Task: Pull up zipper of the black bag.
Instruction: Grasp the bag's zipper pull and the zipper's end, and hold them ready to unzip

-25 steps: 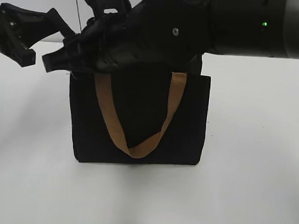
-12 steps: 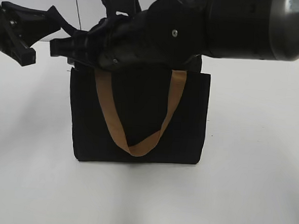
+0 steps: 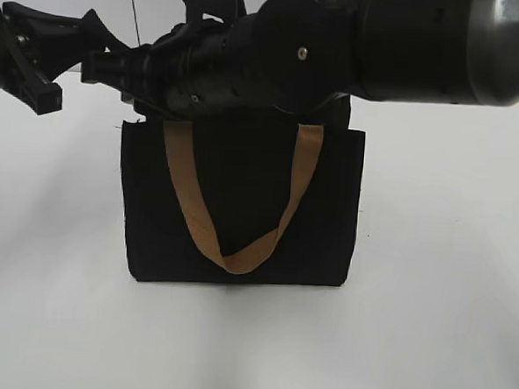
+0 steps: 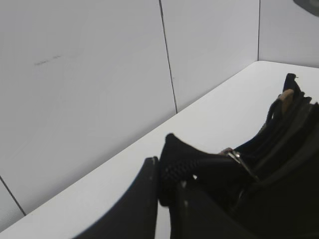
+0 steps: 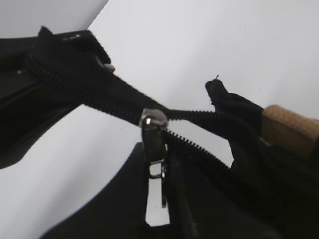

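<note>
The black bag (image 3: pixel 241 202) stands upright on the white table, its tan handle (image 3: pixel 238 259) hanging down the front. My right arm reaches across the bag's top to its left corner. The right gripper (image 5: pixel 158 199) is closing on the silvery pull tab of the zipper (image 5: pixel 154 134), which sits on the taut black zip line. My left gripper (image 4: pixel 167 174) is shut on the black zip end tab (image 4: pixel 179 159), just left of the bag's corner. The zipper also shows in the left wrist view (image 4: pixel 238 159). In the exterior view the arm hides the bag's top edge.
The white table (image 3: pixel 426 346) runs all round the bag. A pale panelled wall (image 4: pixel 99 74) stands behind the table's far edge. The second tan handle end (image 5: pixel 289 127) lies at the bag's top, right of the zip line.
My right gripper has shifted slightly at the bag's upper left corner, drawing the zip line taut. The left gripper has hardly moved.
</note>
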